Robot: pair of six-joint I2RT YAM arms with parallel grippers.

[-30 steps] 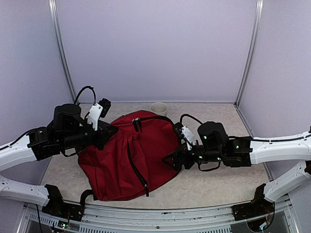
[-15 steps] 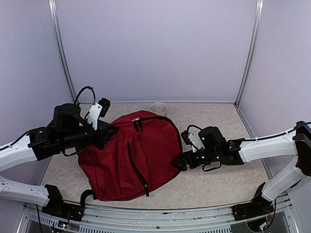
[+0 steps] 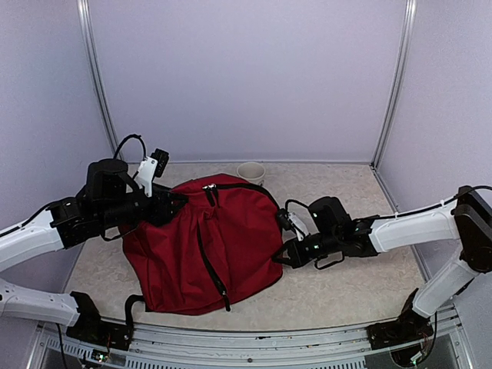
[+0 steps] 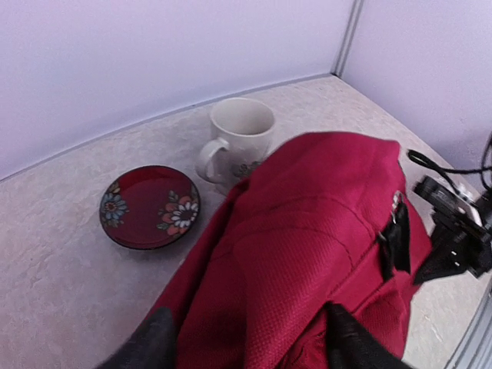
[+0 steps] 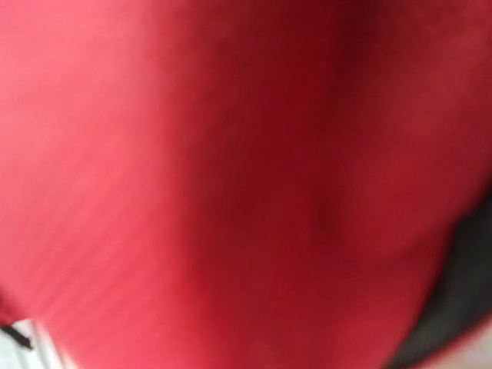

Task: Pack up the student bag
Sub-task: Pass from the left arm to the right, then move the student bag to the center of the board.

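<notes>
The student bag (image 3: 223,246) is a big dark-red backpack lying in the middle of the table, its black zippers closed. My left gripper (image 3: 178,205) is at the bag's upper left corner. In the left wrist view its black fingers (image 4: 154,346) stand apart, astride a hump of the bag's fabric (image 4: 307,231). My right gripper (image 3: 283,257) is pressed against the bag's right edge, shut on the fabric there. Blurred red cloth (image 5: 231,184) fills the right wrist view and hides that gripper's fingers.
A cream mug (image 3: 250,171) stands behind the bag near the back wall. A small red flowered saucer (image 4: 150,206) lies to the left of the mug (image 4: 240,138). Purple walls close the table on three sides.
My left gripper has opened from a shut grip on the bag. My right arm has dropped lower against the bag's right edge and closed. The bag has shifted a little to the left.
</notes>
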